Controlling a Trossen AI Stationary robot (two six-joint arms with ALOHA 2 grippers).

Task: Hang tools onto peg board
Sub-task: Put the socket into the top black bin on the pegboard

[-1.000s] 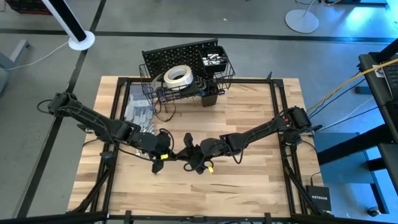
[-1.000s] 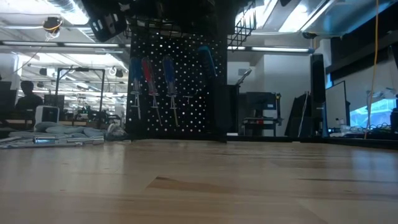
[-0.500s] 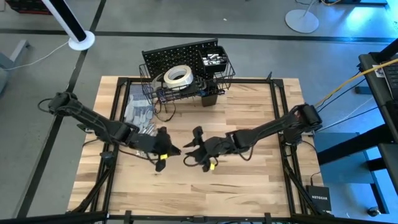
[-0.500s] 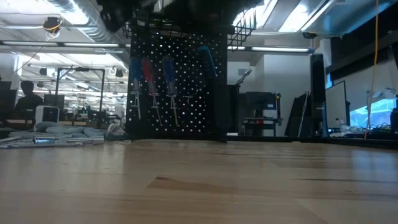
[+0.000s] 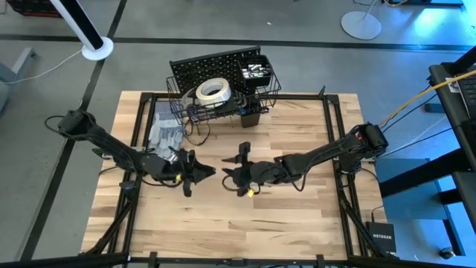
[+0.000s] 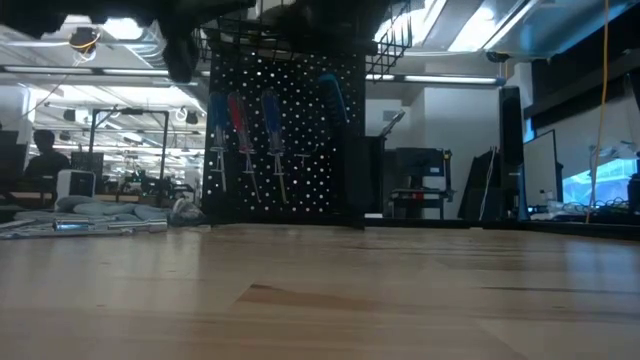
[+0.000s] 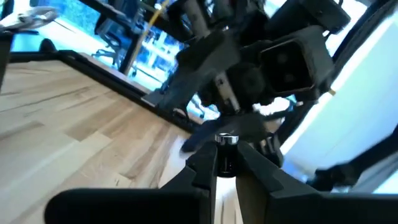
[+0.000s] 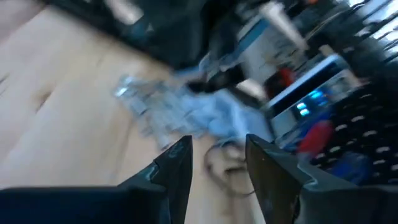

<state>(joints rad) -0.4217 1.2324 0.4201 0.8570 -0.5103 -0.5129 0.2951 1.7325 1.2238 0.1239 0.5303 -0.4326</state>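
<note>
between the left hand's [image 7: 225, 163] pinched fingers, a small silver tool [image 7: 225, 151]; right hand [image 5: 239, 165] nearby, fingers parted, empty

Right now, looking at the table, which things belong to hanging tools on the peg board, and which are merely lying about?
Belonging to the job:
peg board
screwdrivers hung on the board
small metal tool in the left gripper
right gripper, open

Lying about:
grey gloves
tape roll

Overhead looks straight down; low camera faces level across table [image 6: 320, 300] at peg board [image 6: 285, 140].
</note>
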